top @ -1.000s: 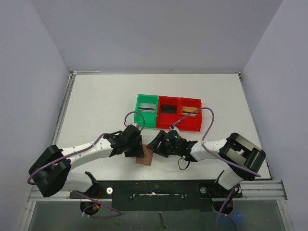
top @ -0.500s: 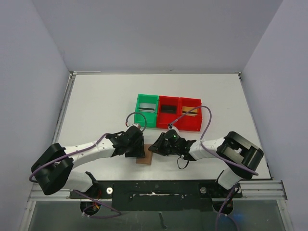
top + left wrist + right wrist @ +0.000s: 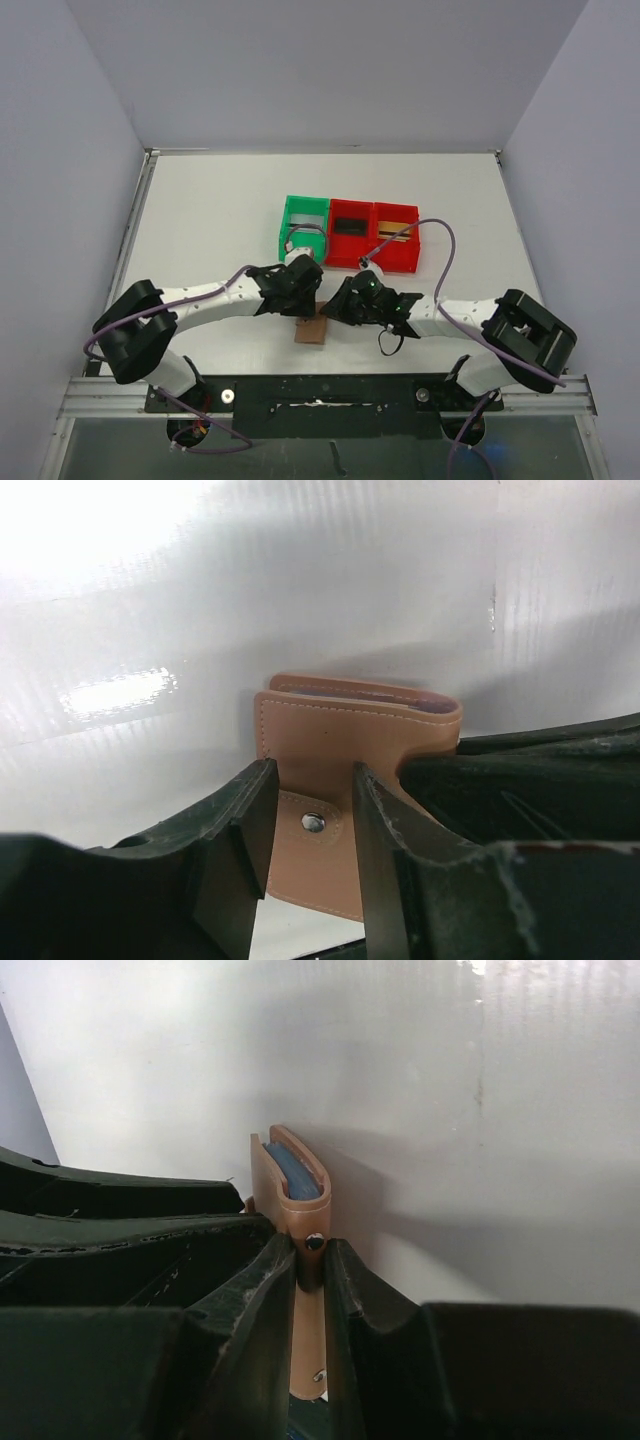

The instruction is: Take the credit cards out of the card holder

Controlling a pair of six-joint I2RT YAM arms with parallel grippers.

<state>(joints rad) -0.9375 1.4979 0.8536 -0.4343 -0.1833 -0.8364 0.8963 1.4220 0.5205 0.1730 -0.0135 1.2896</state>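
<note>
The tan leather card holder (image 3: pixel 312 331) stands on edge on the white table near the front, between my two grippers. My right gripper (image 3: pixel 310 1260) is shut on its leather flap at the snap (image 3: pixel 315 1243), and the blue lining (image 3: pixel 293 1172) shows in the fold. My left gripper (image 3: pixel 312 810) is slightly open, with its fingers on either side of the snap tab (image 3: pixel 313 823), which lies face-on behind them. A gold card (image 3: pixel 397 233), a dark card (image 3: pixel 349 227) and a greyish card (image 3: pixel 305 229) lie in the bins behind.
A green bin (image 3: pixel 287 215) and two red bins (image 3: pixel 372 250) stand in a row just behind the grippers. Purple cables loop over both arms. The black mounting rail (image 3: pixel 320 395) runs along the near edge.
Both grippers and the card holder have shifted a little to the right. The left arm has stretched further right, and the right elbow has swung down and right.
</note>
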